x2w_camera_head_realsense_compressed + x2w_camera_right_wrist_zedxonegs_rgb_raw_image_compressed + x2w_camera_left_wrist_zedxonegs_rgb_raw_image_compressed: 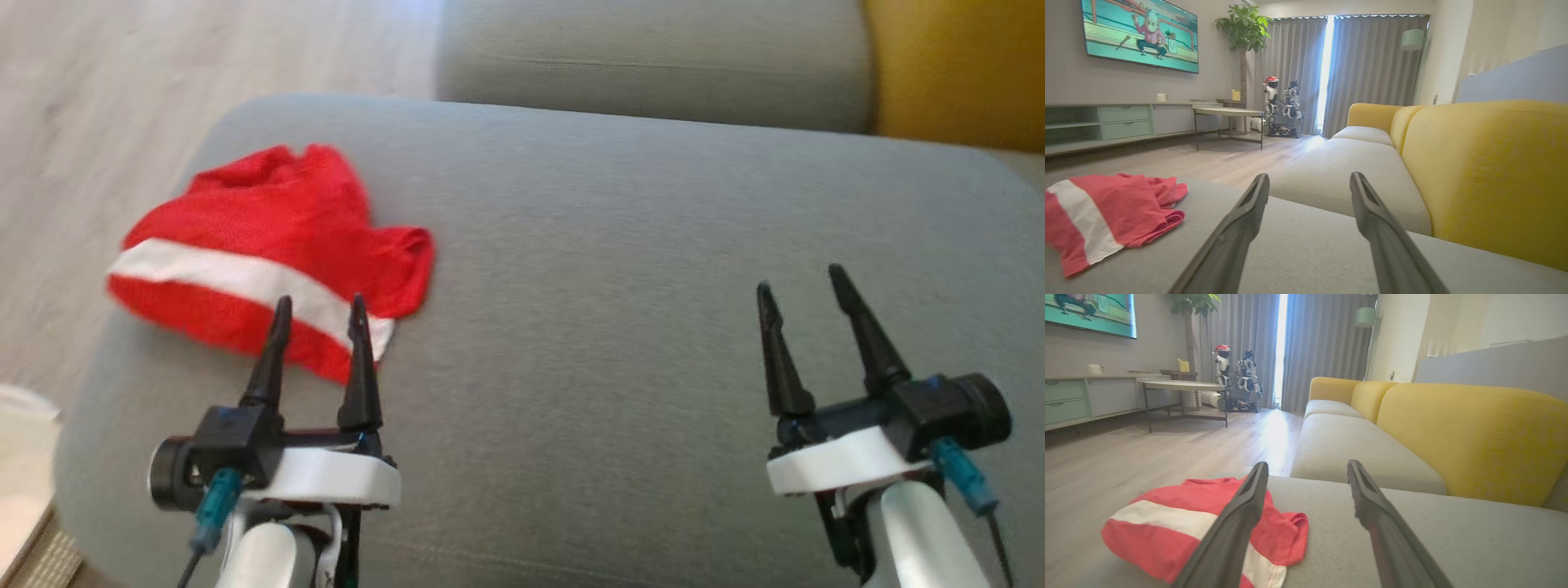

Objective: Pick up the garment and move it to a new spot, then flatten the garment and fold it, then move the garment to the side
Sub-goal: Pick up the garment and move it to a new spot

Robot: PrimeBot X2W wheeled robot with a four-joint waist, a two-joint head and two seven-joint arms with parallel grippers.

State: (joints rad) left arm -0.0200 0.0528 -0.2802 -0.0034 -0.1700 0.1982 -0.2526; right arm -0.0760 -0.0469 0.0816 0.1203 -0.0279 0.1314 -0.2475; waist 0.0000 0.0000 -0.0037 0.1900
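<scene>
**Red garment bunched on a grey seat, both my grippers spread and empty**

The garment is bright red with one broad white band across it; it lies crumpled and loosely bunched, with a folded flap of red trailing towards the middle of the seat; it sits on the left part of the grey sofa cushion, close to the edge that meets the pale wooden floor.

My left gripper points away from me, its two long dark fingers spread apart with nothing between them; seen from my head, the fingertips overlap the near edge of the garment, at the white band; whether they touch the cloth I cannot tell.

My right gripper is over bare grey fabric, well apart from the garment, fingers likewise spread and holding nothing, angled slightly to my left.

Along the right of the seat runs a yellow backrest; a second grey cushion lies beyond the first.
</scene>
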